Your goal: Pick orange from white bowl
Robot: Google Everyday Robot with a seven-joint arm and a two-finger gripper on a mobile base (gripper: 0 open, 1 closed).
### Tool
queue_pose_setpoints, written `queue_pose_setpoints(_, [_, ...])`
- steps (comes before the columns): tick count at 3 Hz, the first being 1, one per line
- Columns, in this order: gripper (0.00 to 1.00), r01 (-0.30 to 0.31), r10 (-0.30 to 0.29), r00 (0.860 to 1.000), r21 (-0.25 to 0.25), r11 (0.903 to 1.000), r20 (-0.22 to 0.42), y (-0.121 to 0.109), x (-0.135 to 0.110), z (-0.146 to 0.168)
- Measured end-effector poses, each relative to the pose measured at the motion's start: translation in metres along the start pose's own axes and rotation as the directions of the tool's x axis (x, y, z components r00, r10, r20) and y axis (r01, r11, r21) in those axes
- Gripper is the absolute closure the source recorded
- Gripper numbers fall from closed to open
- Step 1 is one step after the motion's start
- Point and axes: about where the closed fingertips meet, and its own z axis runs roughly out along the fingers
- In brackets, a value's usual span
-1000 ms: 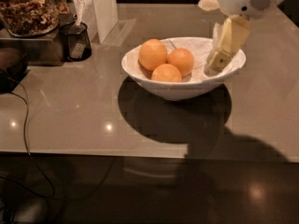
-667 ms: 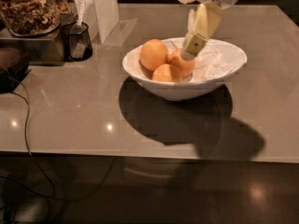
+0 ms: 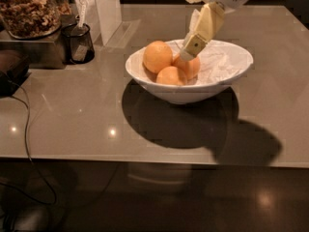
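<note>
The white bowl point(image 3: 231, 76) stands on the grey table, right of centre. Three oranges lie in its left half. The orange point(image 3: 157, 56), the largest and palest, is at the far left of the bowl. A smaller one point(image 3: 170, 76) lies in front, and another point(image 3: 191, 67) sits to the right, partly covered by my gripper. My gripper point(image 3: 187, 55) reaches down from the upper right and its tip is at the top of that right-hand orange, just right of the largest one. It holds nothing that I can see.
A jar of nuts point(image 3: 28, 9) stands at the back left on a dark block. A black mesh cup point(image 3: 79, 43) and a white box point(image 3: 107, 8) are beside it. A cable point(image 3: 26, 124) runs down the left side. The table's front edge point(image 3: 145, 161) is near.
My gripper has moved left, from the bowl's right rim across to the oranges, and is still at about the same height. The oranges and bowl have not moved.
</note>
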Motion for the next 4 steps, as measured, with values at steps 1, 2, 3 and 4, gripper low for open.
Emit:
queue_pose_setpoints(1, [0.00,-0.120,0.116,0.986,0.026,0.9924,0.116,-0.017,0.004,0.024])
queue_pose_setpoints(2, [0.00,-0.205,0.193,0.962,0.049,0.9774,0.192,-0.034,0.001,0.043])
queue_pose_setpoints(3, [0.00,-0.209,0.192,0.960,0.064,0.9759,0.204,-0.038,-0.002,0.043])
queue_pose_setpoints(4, [0.42,-0.209,0.192,0.960,0.064,0.9759,0.203,-0.038,-0.002,0.043])
